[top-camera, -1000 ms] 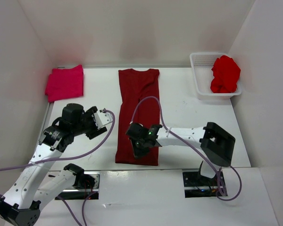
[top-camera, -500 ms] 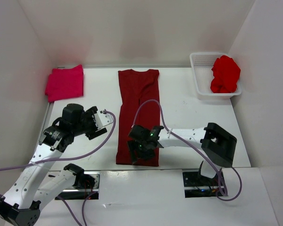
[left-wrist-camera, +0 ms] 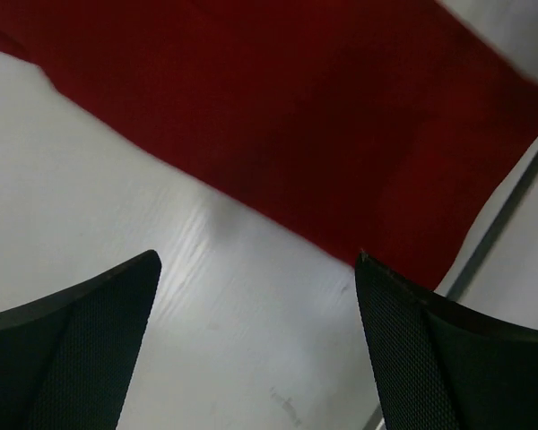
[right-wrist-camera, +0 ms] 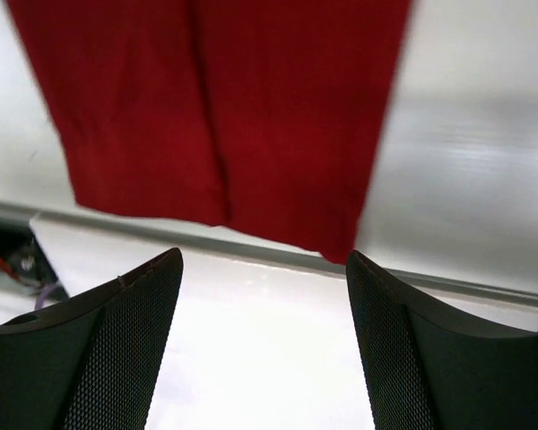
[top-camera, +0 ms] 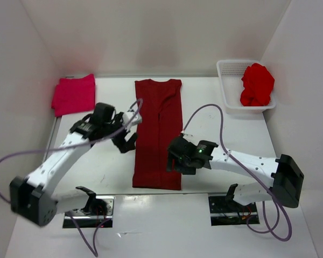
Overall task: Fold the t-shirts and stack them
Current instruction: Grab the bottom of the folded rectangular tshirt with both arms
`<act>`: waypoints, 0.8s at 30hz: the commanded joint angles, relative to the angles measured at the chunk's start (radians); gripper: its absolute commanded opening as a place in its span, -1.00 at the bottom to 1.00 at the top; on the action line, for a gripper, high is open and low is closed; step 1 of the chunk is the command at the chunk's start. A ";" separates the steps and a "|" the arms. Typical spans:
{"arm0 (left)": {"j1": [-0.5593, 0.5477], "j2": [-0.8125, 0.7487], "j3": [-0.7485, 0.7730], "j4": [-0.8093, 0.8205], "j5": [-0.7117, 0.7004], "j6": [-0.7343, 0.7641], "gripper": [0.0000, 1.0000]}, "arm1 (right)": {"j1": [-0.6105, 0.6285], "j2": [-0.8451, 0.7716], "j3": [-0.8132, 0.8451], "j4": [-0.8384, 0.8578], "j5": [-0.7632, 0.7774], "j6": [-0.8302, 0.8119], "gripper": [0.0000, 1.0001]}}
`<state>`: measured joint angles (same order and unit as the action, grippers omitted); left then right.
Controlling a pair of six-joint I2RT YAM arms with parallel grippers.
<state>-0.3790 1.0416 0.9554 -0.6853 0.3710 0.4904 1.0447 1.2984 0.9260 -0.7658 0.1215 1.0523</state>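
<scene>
Your left pincer (top-camera: pixel 130 133) hangs just beside the left edge of the dark maroon t-shirt (top-camera: pixel 159 129), its jaws apart and gripping nothing; bare table (top-camera: pixel 215 123) shows between its fingers. Well to the left of the maroon t-shirt, the pinkish t-shirt (top-camera: pixel 74 94) lies folded at the far corner, probably as the base of the stack. The maroon t-shirt lies flat as a long strip, collar far and hem near, likely awaiting its crosswise fold. Over its right edge, toward the hem, your right pincer (top-camera: pixel 173 157) hovers with its jaws apart, also empty. Far right of the maroon t-shirt, the bright red t-shirt (top-camera: pixel 257 84) sits crumpled in the basket (top-camera: pixel 231 67), not yet folded.
</scene>
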 commanded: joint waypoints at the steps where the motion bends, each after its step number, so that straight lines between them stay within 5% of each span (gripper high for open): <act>1: -0.011 0.231 0.089 0.012 0.207 -0.459 0.89 | 0.002 -0.089 -0.051 -0.067 0.096 0.132 0.56; 4: -0.011 0.253 0.048 0.058 0.388 -0.591 0.86 | 0.002 -0.162 -0.104 -0.052 0.096 0.179 0.56; 7: -0.011 0.244 0.000 0.130 0.390 -0.673 0.86 | 0.002 -0.201 -0.136 -0.030 0.096 0.207 0.56; 10: -0.023 0.232 -0.014 0.193 0.489 -0.560 0.86 | 0.002 -0.211 -0.170 -0.009 0.096 0.216 0.56; 14: -0.023 0.097 -0.053 0.221 0.335 0.041 0.86 | 0.002 -0.232 -0.181 -0.018 0.107 0.216 0.56; 20: -0.034 -0.170 -0.217 0.012 0.306 0.994 0.84 | 0.002 -0.281 -0.190 -0.029 0.116 0.207 0.56; 24: -0.061 -0.334 -0.354 -0.002 0.321 1.261 0.82 | -0.008 -0.292 -0.199 -0.038 0.116 0.207 0.56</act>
<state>-0.4236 0.7635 0.6559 -0.6331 0.6575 1.3075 1.0443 1.0283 0.7425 -0.7979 0.2031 1.2446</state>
